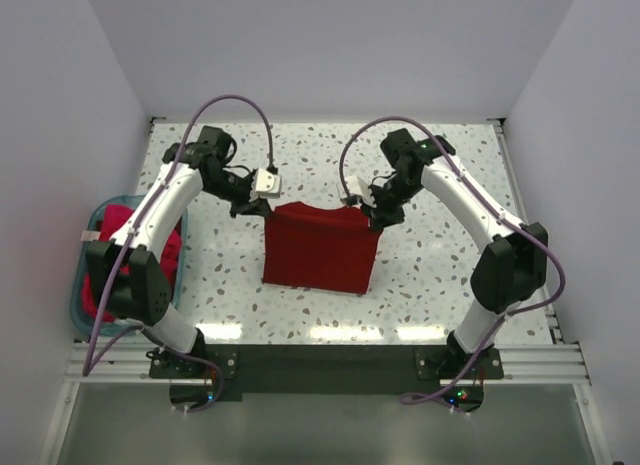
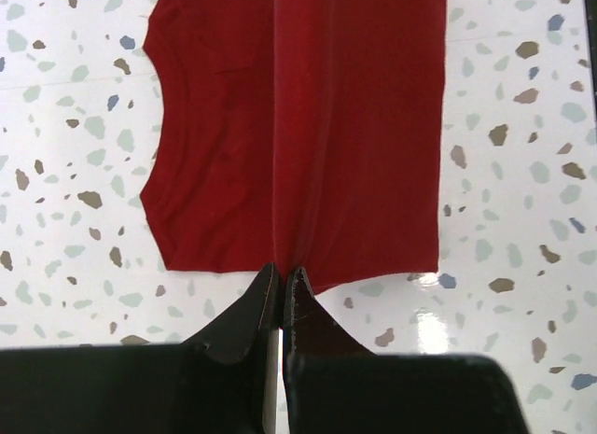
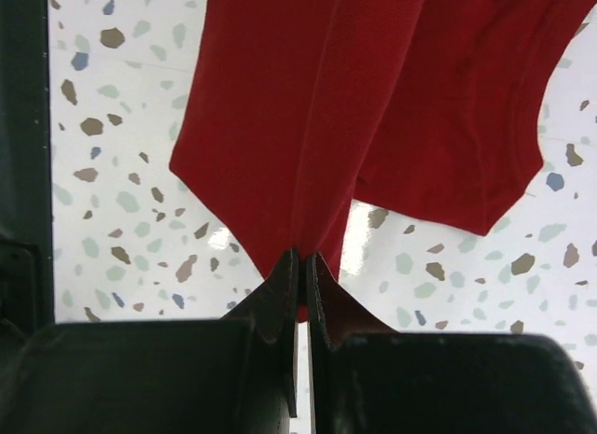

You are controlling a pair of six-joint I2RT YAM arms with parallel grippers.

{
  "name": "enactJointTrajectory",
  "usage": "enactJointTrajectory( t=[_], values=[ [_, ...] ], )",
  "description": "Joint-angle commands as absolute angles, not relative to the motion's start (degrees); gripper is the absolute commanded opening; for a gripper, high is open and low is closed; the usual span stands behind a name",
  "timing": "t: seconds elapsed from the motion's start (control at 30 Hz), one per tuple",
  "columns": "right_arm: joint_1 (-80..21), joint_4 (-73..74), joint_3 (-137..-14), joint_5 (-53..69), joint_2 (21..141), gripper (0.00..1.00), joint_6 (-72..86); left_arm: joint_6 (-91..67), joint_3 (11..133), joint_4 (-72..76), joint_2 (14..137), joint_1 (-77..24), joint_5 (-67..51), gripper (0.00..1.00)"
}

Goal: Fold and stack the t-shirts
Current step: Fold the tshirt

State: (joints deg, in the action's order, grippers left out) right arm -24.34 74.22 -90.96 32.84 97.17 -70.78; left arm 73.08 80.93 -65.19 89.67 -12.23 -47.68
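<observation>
A deep crimson t-shirt (image 1: 320, 247) hangs folded in the middle of the table, its far edge lifted by both grippers and its near part resting on the tabletop. My left gripper (image 1: 268, 207) is shut on the shirt's far left corner; in the left wrist view the cloth (image 2: 308, 126) runs down from the pinched jaws (image 2: 283, 271). My right gripper (image 1: 372, 217) is shut on the far right corner; in the right wrist view the cloth (image 3: 308, 107) hangs from the closed jaws (image 3: 303, 257). Brighter pinkish-red shirts (image 1: 118, 247) lie in the basket.
A teal plastic basket (image 1: 82, 285) sits at the table's left edge beside the left arm. The speckled tabletop (image 1: 440, 275) is bounded by white walls at the back and sides. A dark rail runs along the near edge.
</observation>
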Motion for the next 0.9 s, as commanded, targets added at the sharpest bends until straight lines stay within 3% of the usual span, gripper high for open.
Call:
enactJointTrajectory(
  t=[0.0,0.5,0.87],
  values=[
    [-23.12,81.21,-95.88,34.63,101.58,0.0,-75.49,77.25,87.26,-67.06,94.47,-10.9,-49.39,0.0],
    [-17.75,87.01,-123.04,34.1,129.19,0.0,-80.33,77.0,106.95,-66.63,118.9,-8.26,-49.4,0.0],
    [-17.4,69.8,-125.51,29.97,140.01,0.0,-69.79,62.85,107.23,-51.07,131.65,-8.61,-45.27,0.0]
  ],
)
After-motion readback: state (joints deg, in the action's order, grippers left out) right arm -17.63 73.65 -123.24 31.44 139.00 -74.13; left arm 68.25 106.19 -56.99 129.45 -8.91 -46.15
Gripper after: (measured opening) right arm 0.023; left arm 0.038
